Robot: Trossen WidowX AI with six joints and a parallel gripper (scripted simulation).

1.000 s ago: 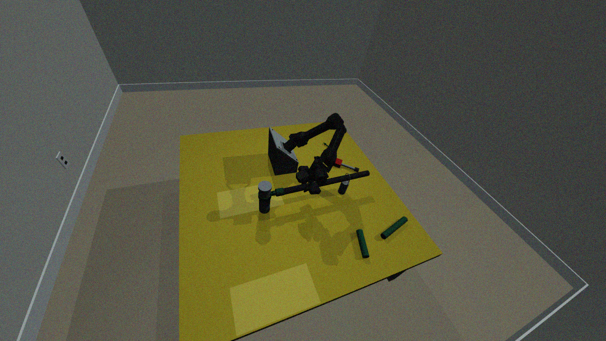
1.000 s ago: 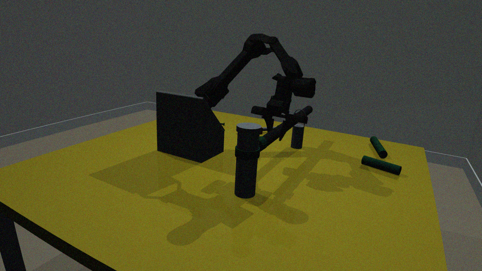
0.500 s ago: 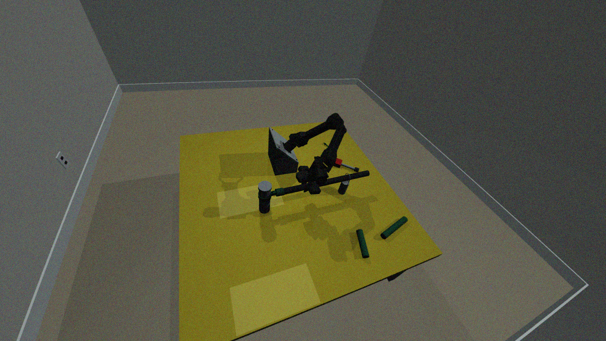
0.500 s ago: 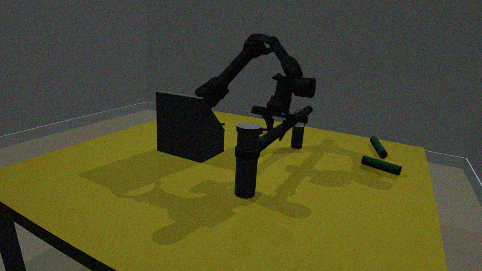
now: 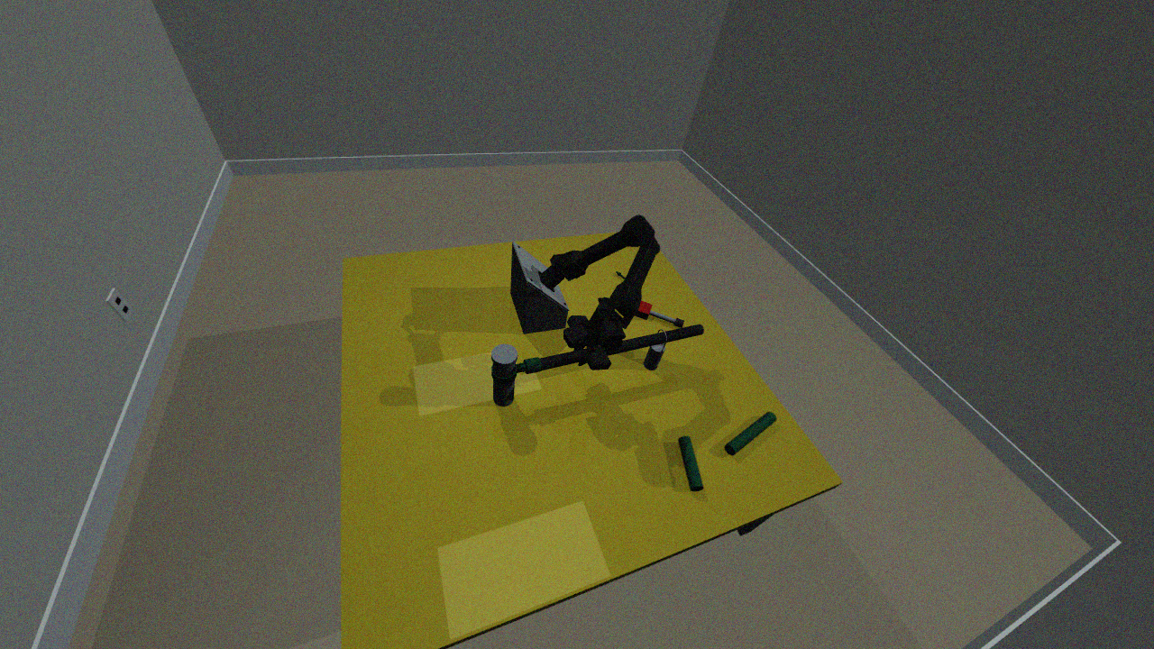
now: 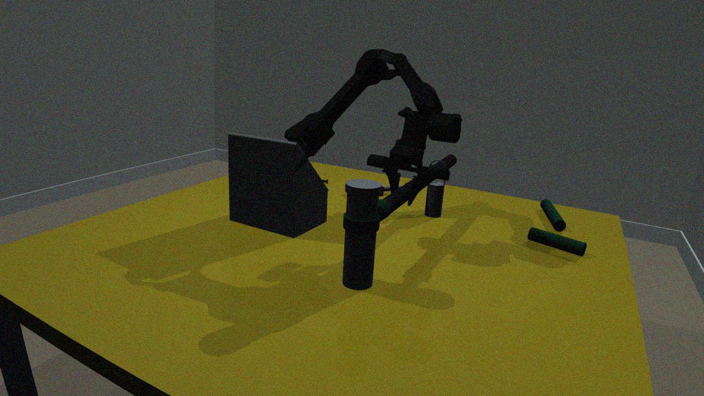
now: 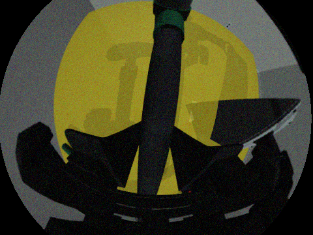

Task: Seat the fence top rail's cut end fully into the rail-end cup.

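With the tool [image 5: 599,355] [image 6: 402,197] [image 7: 156,125] clenched on the rail [image 5: 556,360] [image 6: 407,191] [image 7: 162,85], whose end meets the cup [image 5: 531,365] [image 6: 383,208] [image 7: 169,19], seating depth unclear, pushing askew could jam it or drag the band [image 5: 504,370] [image 6: 361,221] down the post [image 5: 503,392] [image 6: 358,256].

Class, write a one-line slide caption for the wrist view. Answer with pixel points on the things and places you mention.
The gripper [image 7: 156,125] grips the dark rail [image 7: 163,81], whose far end meets a green cup [image 7: 169,19].
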